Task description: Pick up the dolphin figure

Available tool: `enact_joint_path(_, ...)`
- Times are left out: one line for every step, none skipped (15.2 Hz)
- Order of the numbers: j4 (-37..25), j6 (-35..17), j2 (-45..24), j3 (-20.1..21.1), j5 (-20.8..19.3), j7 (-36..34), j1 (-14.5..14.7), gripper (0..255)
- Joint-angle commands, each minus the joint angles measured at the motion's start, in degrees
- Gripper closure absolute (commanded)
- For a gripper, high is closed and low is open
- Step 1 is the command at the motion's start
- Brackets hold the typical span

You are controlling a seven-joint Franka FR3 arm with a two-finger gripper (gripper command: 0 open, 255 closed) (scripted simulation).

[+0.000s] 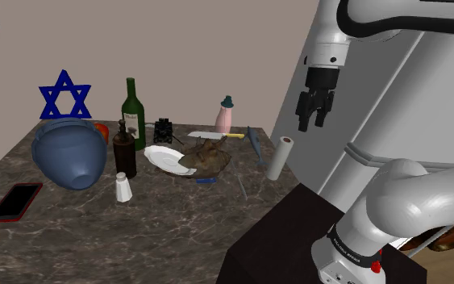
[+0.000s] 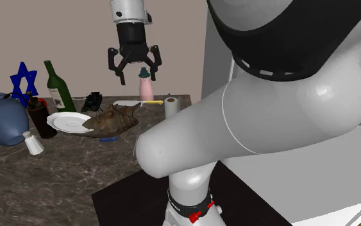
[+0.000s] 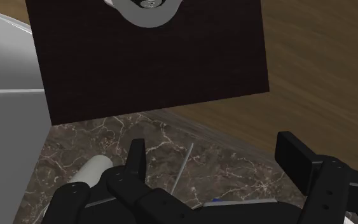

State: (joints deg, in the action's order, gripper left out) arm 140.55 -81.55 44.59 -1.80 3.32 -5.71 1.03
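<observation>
Gripper (image 1: 314, 123) hangs high above surface (image 1: 177, 222), fingers apart, empty. Dolphin figure (image 1: 253, 145) (slim grey-blue shape, we judge) lies near surface's edge at shoulder view's right, just beside white roll (image 1: 276, 158). Risks we see: descent clips roll, topples it. Off-centre closing on tapered body — figure squirts out, maybe over edge.

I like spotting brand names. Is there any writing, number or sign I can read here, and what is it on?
No text can be read as words.
Green wine bottle: white label, print too small to read.
Black band near the arm's base: white lettering, too small to read.
Blue six-pointed star: a sign only, with no words on it.
</observation>
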Motion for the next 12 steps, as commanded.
enact_joint_path(0.00,0.00,0.00,0.00,0.00,0.00,0.00,0)
enact_joint_path(0.87,-2.23,-0.90,-0.15,-0.51,0.02,-0.35,0)
enact_joint_path(1.67,-4.48,-1.88,-0.32,-1.01,0.02,-0.71,0)
enact_joint_path(2.39,-6.74,-2.94,-0.49,-1.50,0.01,-1.08,0)
enact_joint_path(3.04,-9.00,-4.08,-0.67,-1.99,-0.02,-1.45,0)
enact_joint_path(3.61,-11.27,-5.30,-0.86,-2.48,-0.06,-1.83,0)
enact_joint_path(4.10,-13.54,-6.60,-1.05,-2.95,-0.11,-2.22,0)
enact_joint_path(4.51,-15.81,-7.97,-1.26,-3.43,-0.18,-2.59,0)
enact_joint_path(4.85,-18.07,-9.41,-1.48,-3.90,-0.27,-2.97,0)
enact_joint_path(5.10,-20.32,-10.92,-1.70,-4.37,-0.37,-3.35,0)
enact_joint_path(5.27,-22.56,-12.50,-1.93,-4.83,-0.49,-3.74,0)
enact_joint_path(5.35,-24.78,-14.13,-2.16,-5.29,-0.61,-4.12,0)
